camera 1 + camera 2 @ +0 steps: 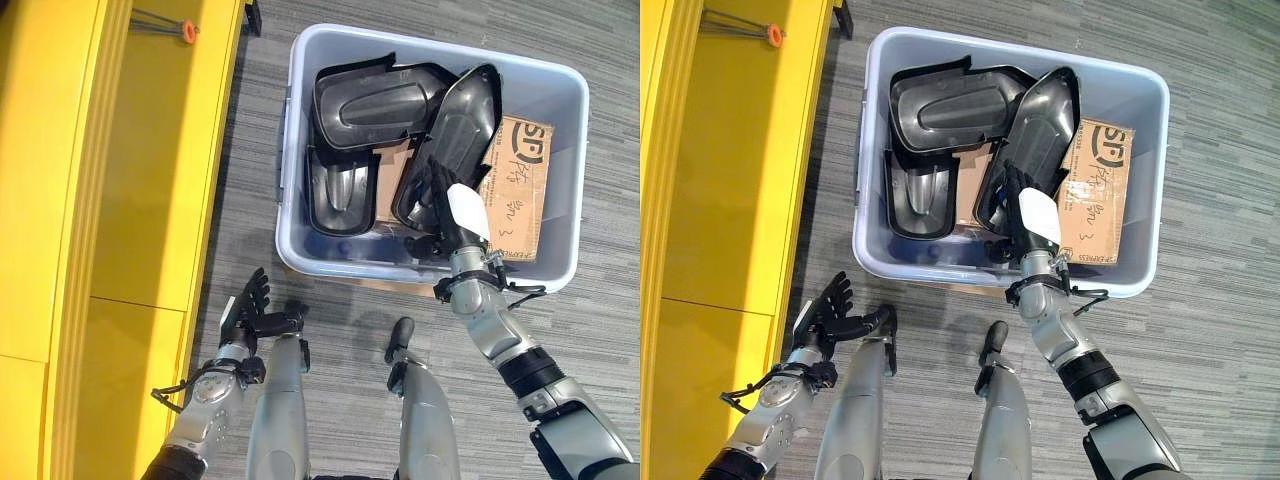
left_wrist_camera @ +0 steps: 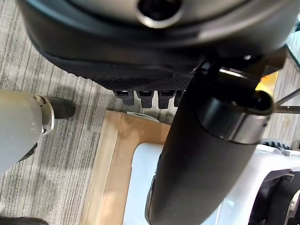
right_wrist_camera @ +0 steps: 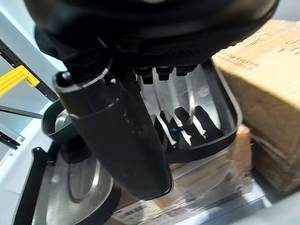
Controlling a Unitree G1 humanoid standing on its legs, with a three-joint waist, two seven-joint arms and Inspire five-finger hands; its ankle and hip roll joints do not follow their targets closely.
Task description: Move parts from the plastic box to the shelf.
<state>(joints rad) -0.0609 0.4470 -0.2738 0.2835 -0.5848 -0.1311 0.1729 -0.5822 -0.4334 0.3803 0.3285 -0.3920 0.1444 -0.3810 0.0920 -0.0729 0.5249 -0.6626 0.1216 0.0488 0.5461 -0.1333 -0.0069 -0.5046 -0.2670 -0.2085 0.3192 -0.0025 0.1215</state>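
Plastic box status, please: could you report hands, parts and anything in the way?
Right hand in plastic box, fingers on tilted black part, grip unclear. Left hand open, low by yellow shelf. Cardboard box beside part.

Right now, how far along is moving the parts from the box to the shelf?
Nothing looks moved yet: the yellow shelf holds no parts. The right hand is reaching into the grey box at a tilted black part. Two more black parts remain inside. The left hand is open.

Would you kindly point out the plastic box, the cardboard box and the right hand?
plastic box (image 1: 420, 40), left eye view, far rim.
cardboard box (image 1: 520, 200), left eye view, top face.
right hand (image 1: 447, 207), left eye view, back of hand.
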